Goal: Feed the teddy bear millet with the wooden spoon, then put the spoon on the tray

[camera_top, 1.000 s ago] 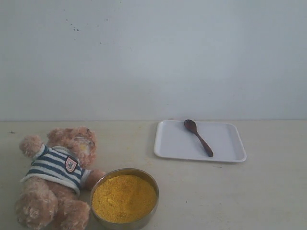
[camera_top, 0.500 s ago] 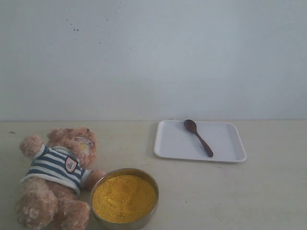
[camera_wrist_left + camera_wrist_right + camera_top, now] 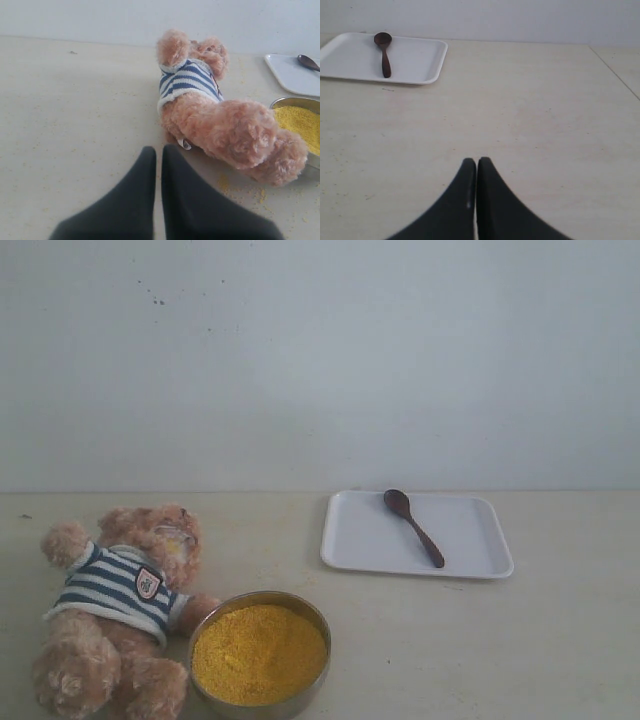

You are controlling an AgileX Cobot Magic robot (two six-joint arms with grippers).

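The teddy bear [image 3: 120,610] lies on its back at the front left of the table in its striped shirt. Beside it stands a round steel bowl [image 3: 260,653] full of yellow millet [image 3: 258,652]. The dark wooden spoon [image 3: 413,527] lies on the white tray [image 3: 470,540] at the back right. Neither gripper shows in the exterior view. My left gripper [image 3: 158,150] is shut and empty, just short of the bear [image 3: 220,120]. My right gripper [image 3: 476,161] is shut and empty, far from the tray [image 3: 420,62] and spoon [image 3: 384,54].
Loose millet grains [image 3: 240,187] are scattered on the beige table near the bear's legs. A pale wall rises behind the table. In the right wrist view a seam or edge [image 3: 615,72] of the table runs off to one side.
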